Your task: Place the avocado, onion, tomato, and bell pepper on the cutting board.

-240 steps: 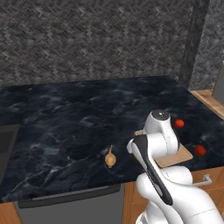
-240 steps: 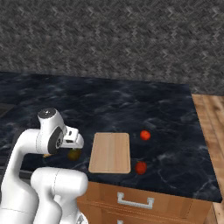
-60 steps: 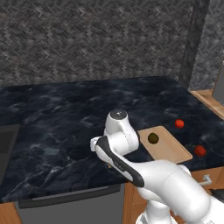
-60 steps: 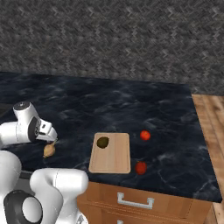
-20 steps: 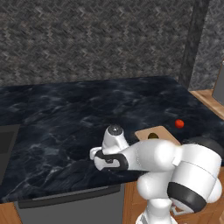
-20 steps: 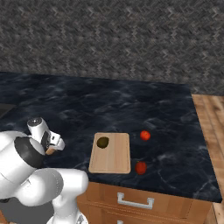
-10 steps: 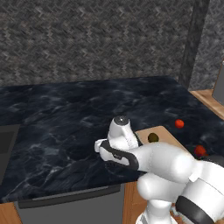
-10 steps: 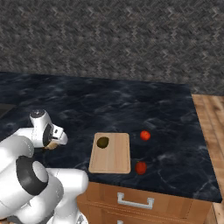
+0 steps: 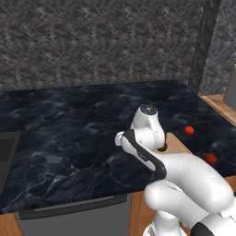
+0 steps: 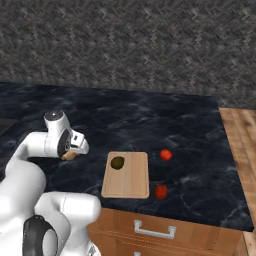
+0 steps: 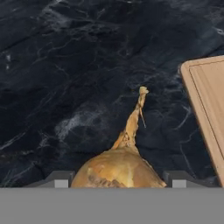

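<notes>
1. I have the onion [image 11: 118, 168] between my two fingers; in the hand view its tan bulb sits in the gap of my gripper [image 11: 117, 177], one finger tip on each side, the thin stem pointing away from me. My jaws stand fairly wide, at about the bulb's width. I judge that I am gripping it, though where pads meet skin is hidden.

2. In the right base view my gripper [image 10: 75, 148] is low over the dark marble counter [image 10: 190, 125], just left of the cutting board [image 10: 131, 180], with a bit of tan onion [image 10: 69, 156] peeking under it. Whether the onion has lifted clear of the stone I cannot tell.

3. The avocado [image 10: 117, 162] already lies on the board, near its far left corner. The tomato [image 10: 166, 154] sits on the counter just right of the board, and a second red item [image 10: 160, 191], probably the bell pepper, lies near the board's front right corner.

4. So the step in hand is the onion, second of four.

5. Next I should carry it over the board's near edge [image 11: 205, 113] and set it on bare wood away from the avocado. It is round and may roll, so I should release low.
</notes>
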